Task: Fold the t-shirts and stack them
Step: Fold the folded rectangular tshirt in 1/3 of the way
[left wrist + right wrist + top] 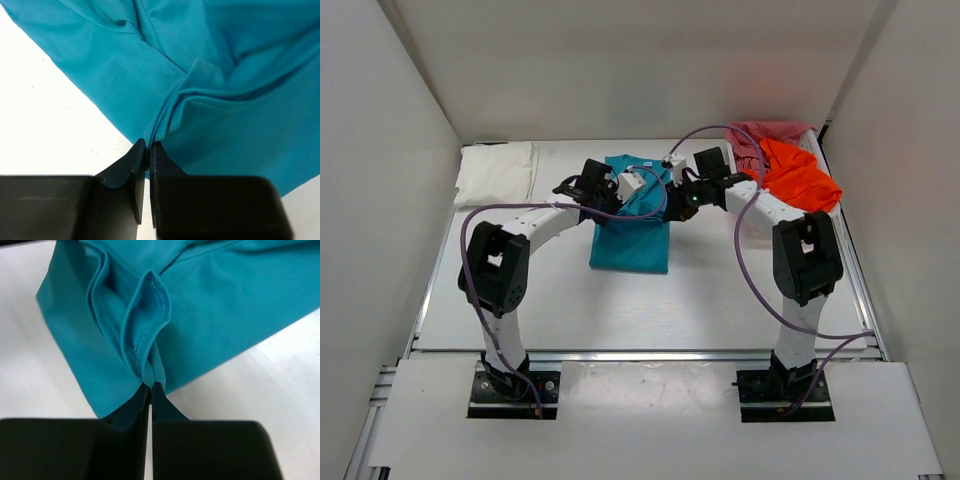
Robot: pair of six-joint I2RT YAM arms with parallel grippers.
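A teal-blue t-shirt (632,232) lies partly folded at the table's middle, long and narrow. My left gripper (603,190) is shut on a bunched edge of the teal-blue t-shirt (220,100) at its left side. My right gripper (672,203) is shut on a hemmed fold of the teal-blue t-shirt (210,315) at its right side. A white t-shirt (496,172) lies folded at the far left. The bright orange t-shirt (800,178) and the pinkish-red t-shirt (765,134) lie heaped at the far right.
A white mesh basket (756,222) stands at the far right under the orange and pinkish-red heap. White walls close the table on three sides. Purple cables loop off both arms.
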